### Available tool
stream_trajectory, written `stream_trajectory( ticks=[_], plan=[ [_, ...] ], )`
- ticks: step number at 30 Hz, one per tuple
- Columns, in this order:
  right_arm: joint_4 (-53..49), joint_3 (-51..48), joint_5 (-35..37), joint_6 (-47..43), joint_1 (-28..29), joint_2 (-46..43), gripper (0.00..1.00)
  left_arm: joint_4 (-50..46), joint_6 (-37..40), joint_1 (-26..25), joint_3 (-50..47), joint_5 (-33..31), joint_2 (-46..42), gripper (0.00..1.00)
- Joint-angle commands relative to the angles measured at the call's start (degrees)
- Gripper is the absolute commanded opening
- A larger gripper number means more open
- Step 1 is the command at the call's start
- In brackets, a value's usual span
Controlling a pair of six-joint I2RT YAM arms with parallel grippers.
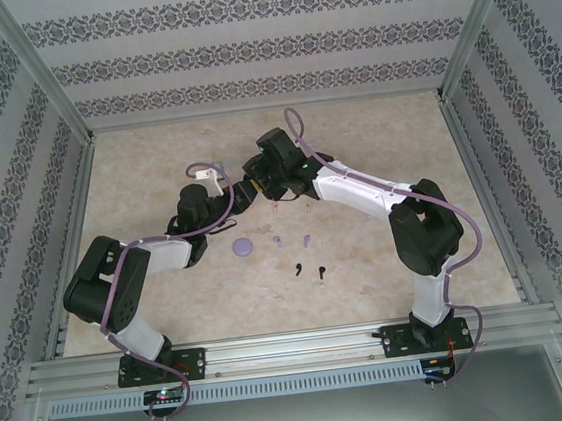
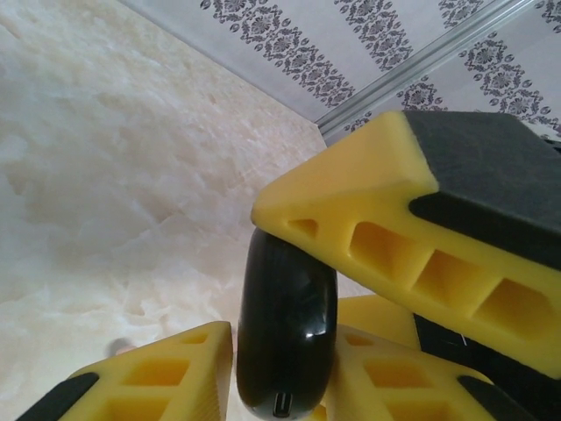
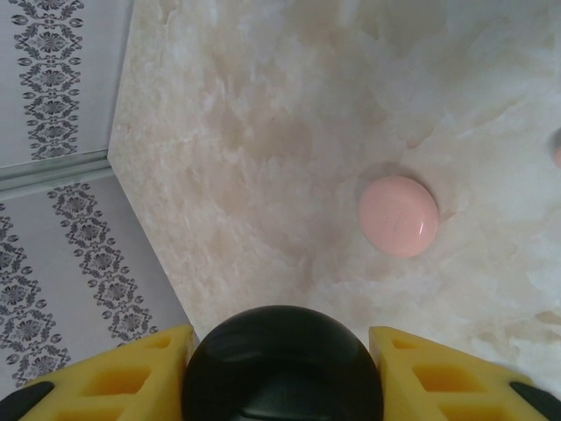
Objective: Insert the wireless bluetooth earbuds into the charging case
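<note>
Left wrist view: we see the left gripper [image 2: 285, 355] closing on the black charging case [image 2: 287, 298]. The case stands on edge, with one yellow finger [image 2: 166, 373] beside each flat face and a narrow gap visible on the left side. A larger yellow finger from the other arm bears on the upper rim of the case. A small rectangular port sits low on the rim, and the frame cuts off the rim below it. In the right wrist view, the right gripper [image 3: 280, 355] is clamped on the same case across its round outline, one finger on each side; the lower part of the case is cut off there too. Only the right gripper holds the case above the table [image 1: 405, 147].

The wireless bluetooth earbuds [image 1: 307, 240] lie loose on the table, apart from both grippers and on the side nearer the arm bases. The purple pair [image 1: 277, 241] lies just right of a purple case [image 1: 242, 245]. The black pair [image 1: 297, 268] is nearer still to the bases. The pale pink pair [image 1: 275, 209] is closest to the grippers and too small for us to make out clearly. A pink case [image 3: 399, 215] lies flat on the table beyond the right gripper. We cannot identify a pink object cut off at the right edge of that view.
</note>
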Motion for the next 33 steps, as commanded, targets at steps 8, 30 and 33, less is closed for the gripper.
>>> stream_trajectory(
  ticks=[8,30,33],
  plan=[
    [1.7,-2.0,0.2,1.4,0.2,-1.1,0.41,2.2,-0.3,-0.5,1.5,-3.1,-1.2,0.11],
    [10.8,-25.2,-16.0,-43.8,-13.7,-24.9,0.85,-23.8,13.5,2.5,8.0,18.6,-11.9,0.00],
    [13.9,-30.0,-21.3,-52.5,-15.0,-30.0,0.82,-29.3,16.2,2.9,11.4,24.0,-11.7,0.00]
  ],
)
